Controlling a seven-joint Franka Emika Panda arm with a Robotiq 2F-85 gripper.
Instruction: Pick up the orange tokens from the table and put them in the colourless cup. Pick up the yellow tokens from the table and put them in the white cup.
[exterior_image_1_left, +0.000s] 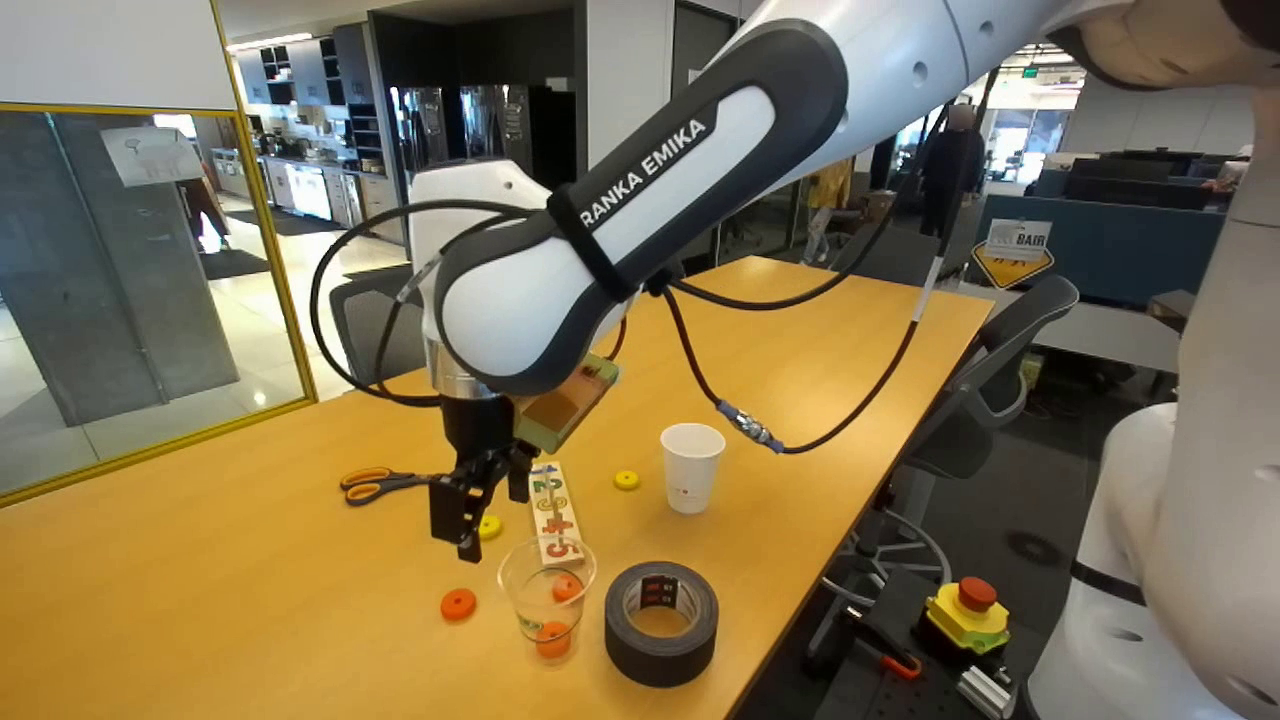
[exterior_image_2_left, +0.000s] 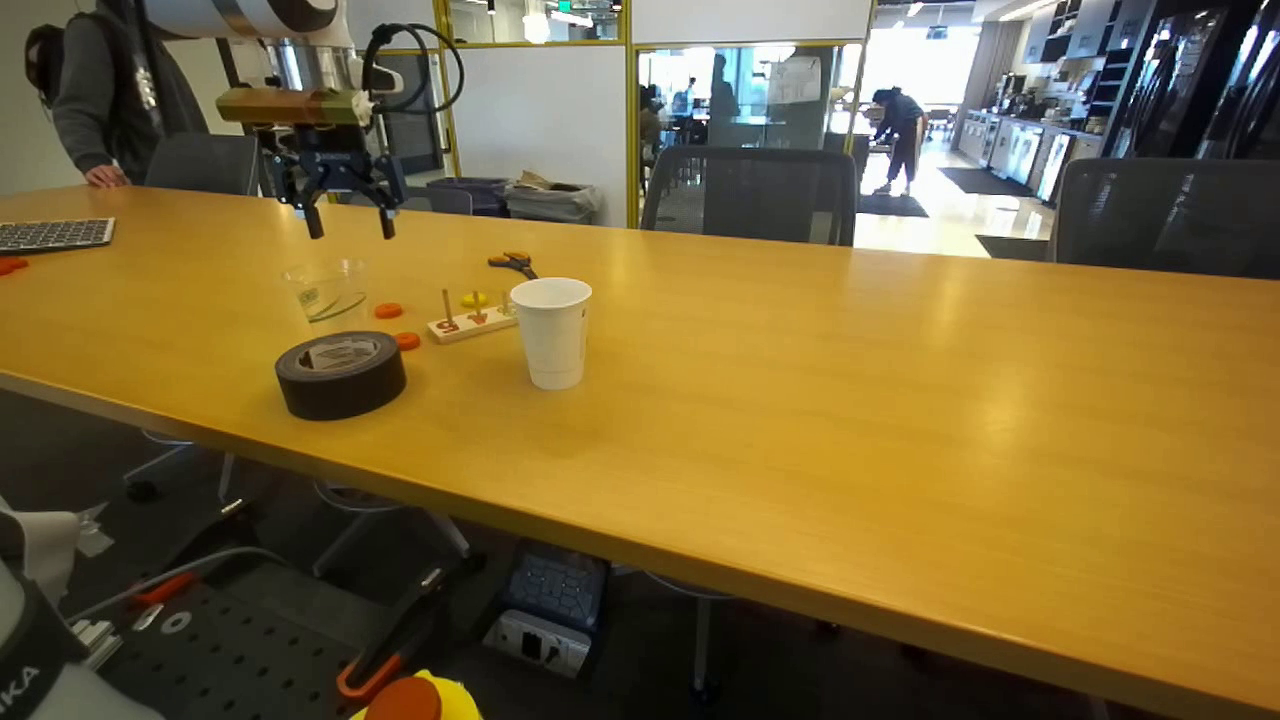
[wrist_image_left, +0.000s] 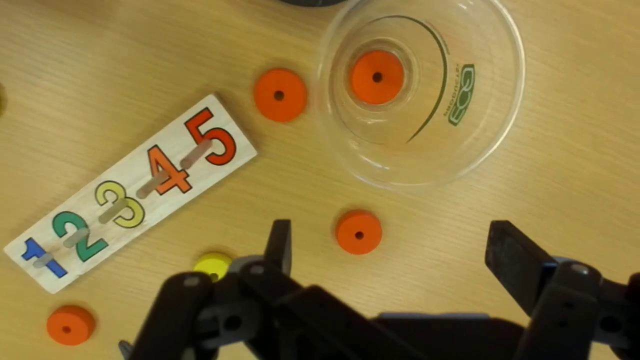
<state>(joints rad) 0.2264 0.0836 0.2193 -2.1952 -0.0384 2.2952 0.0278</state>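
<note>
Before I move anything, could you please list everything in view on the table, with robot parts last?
white cup: 1, white, right of the number board in both exterior views
clear cup: 1, colourless, beside the tape
number board: 1, pale wood, between white cup and scissors
tape: 1, black, near edge of table
scissors: 1, orange and black, across from white cup
orange tokens: 4, orange, 1 in clear cup, 3 on table (wrist view)
yellow tokens: 2, yellow, either side of number board
keyboard: 1, dark, left edge of an exterior view
orange item: at least 1, orange, beside keyboard, unclear what
gripper: 1, black, open above table
arm: 1, white and black, above the table
</note>
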